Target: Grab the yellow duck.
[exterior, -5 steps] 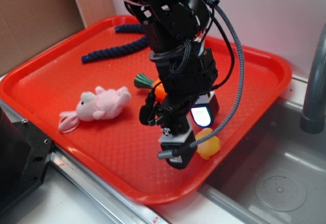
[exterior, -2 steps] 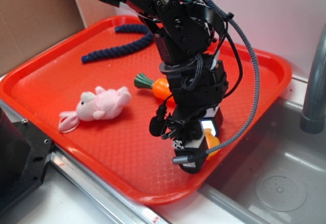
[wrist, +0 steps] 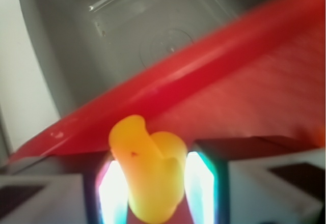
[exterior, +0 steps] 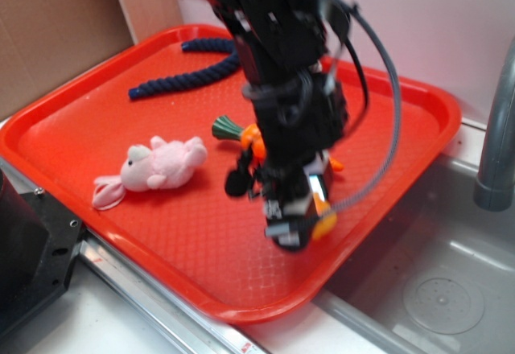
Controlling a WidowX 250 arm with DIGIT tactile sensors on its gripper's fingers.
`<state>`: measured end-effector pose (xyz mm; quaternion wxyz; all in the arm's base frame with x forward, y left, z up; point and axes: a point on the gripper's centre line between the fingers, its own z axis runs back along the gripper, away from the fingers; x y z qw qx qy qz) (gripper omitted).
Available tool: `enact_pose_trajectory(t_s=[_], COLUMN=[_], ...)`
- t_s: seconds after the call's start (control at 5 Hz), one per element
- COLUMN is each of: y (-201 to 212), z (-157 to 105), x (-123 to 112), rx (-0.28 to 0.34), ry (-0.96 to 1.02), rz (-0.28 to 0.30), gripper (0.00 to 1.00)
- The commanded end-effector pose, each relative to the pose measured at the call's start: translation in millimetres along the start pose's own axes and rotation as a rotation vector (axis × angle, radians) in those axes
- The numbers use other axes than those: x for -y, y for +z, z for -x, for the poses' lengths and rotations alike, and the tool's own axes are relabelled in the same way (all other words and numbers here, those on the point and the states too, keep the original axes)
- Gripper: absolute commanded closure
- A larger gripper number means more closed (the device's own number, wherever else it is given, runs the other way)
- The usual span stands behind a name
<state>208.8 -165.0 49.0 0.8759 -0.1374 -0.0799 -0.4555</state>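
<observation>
The yellow duck (exterior: 325, 224) is small, glossy and yellow and sits between my gripper's (exterior: 310, 213) fingers near the front right rim of the red tray (exterior: 96, 113). In the wrist view the duck (wrist: 150, 168) fills the gap between the two bright pads (wrist: 113, 193), and both pads press on its sides. The gripper (wrist: 155, 186) is shut on it. I cannot tell whether the duck still touches the tray. The exterior view is motion-blurred around the arm.
An orange carrot (exterior: 252, 135) with a green top lies behind the arm. A pink plush bunny (exterior: 157, 165) lies to the left, and a dark blue rope (exterior: 189, 72) at the back. A steel sink (exterior: 451, 290) and a grey faucet (exterior: 495, 145) are to the right.
My gripper went from beside the duck to around it and shut on it. The arm has now shifted slightly left with the duck.
</observation>
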Motion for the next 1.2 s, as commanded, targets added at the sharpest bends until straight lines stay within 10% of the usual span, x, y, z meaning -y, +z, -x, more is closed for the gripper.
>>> enact_pose_trajectory(t_s=[0.0, 0.4, 1.0], y=[83.3, 147.2, 168.7], z=[16.5, 57.5, 92.0], x=[-12.9, -13.9, -17.4], rx=[0.023, -0.058, -0.152], ry=[0.411, 0.903, 1.114], rz=[-0.160, -0.303, -0.249], gripper=[1.00, 1.00, 1.00])
